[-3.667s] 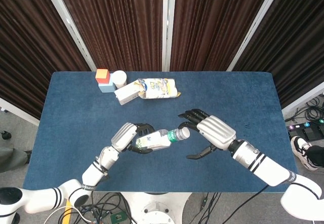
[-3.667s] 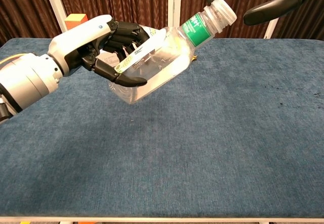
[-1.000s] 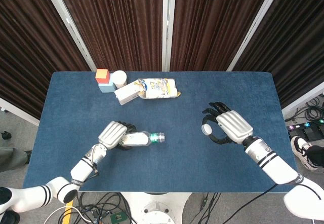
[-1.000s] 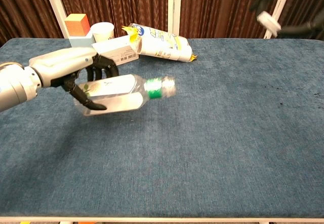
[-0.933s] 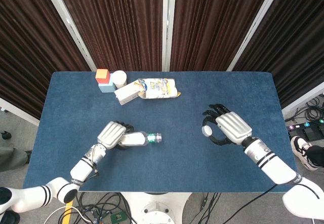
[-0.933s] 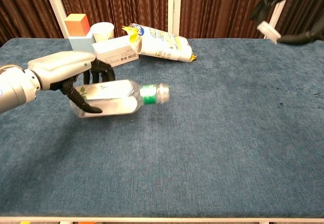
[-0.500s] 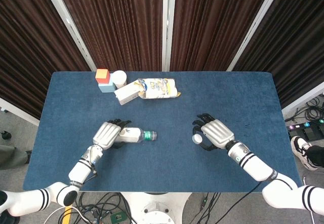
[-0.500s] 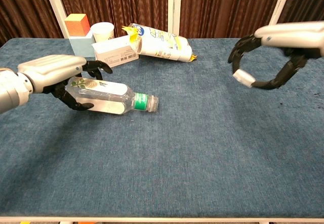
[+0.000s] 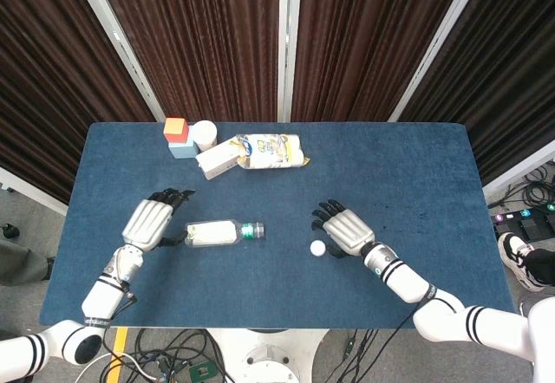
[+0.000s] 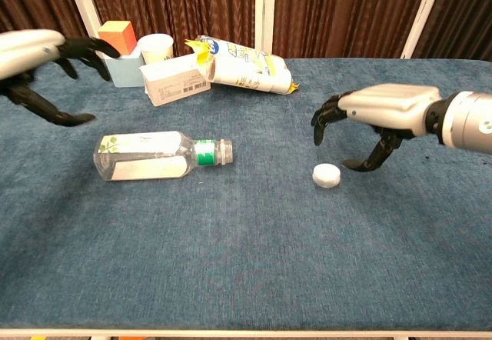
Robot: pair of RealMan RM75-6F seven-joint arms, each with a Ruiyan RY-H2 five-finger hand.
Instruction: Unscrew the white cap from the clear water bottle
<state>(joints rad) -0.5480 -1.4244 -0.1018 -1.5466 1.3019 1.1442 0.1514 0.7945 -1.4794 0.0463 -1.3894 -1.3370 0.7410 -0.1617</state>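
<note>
— Where's the clear water bottle [image 10: 157,156]?
— Flat on its side on the fuzzy blue tablecloth [image 10: 254,255], neck open, green band at the shoulder. The left hand [image 9: 151,223] hangs just beside its base, fingers spread, holding nothing.
— And the white cap [image 10: 326,175]?
— A small round disc lying on the cloth, well apart from the bottle. The right hand [image 10: 374,117] hangs just to the right of it, dark fingers splayed, released, not touching.

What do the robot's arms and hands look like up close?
Each hand, left hand and right hand, has a pale silver-white ribbed back plate and slim black fingers. The forearms are smooth white tubes with metallic wrist cuffs and thin black rings at the joints. No sleeves; no markings legible.
</note>
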